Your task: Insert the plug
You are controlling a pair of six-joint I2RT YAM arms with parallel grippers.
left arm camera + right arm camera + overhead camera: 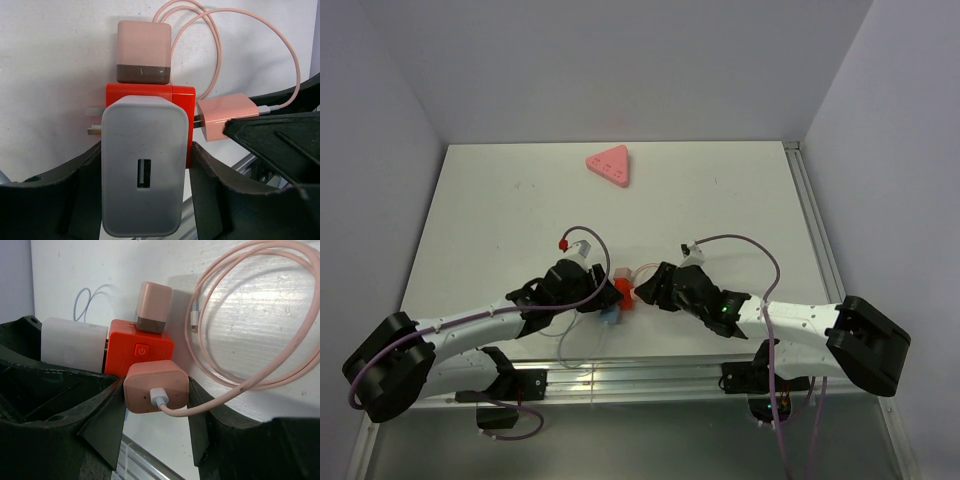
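Left gripper (145, 150) is closed on a grey charger (142, 120), with one black finger (65, 195) pressed on each side of it; the charger has a small slot in its face that looks back at the left wrist camera; its far end is right up against a red block (122, 352) that sits on the white table (500, 200), near the front edge and between the two arms; right gripper (157, 385) is closed on the pink plug (150, 375), and its black fingers (100, 420) squeeze the plug from both sides; the pink plug sits at the side of the red block that faces the right arm; from the left wrist camera you can see a dark bit between the plug and the block, so the plug is very close to the block, but I cannot tell how far in it is; a white end piece (157, 397) is stuck in the back of the pink plug, and a pink cord (243, 386) runs from it and lies in loops on the table beside the block; the red block has a small square button on the face turned to the right wrist camera; another pink charger (143, 50) with a brown bottom part sits on the far side of the block, touching it; a pink triangle (609, 166) lies flat at the far end of the table, well away from both arms
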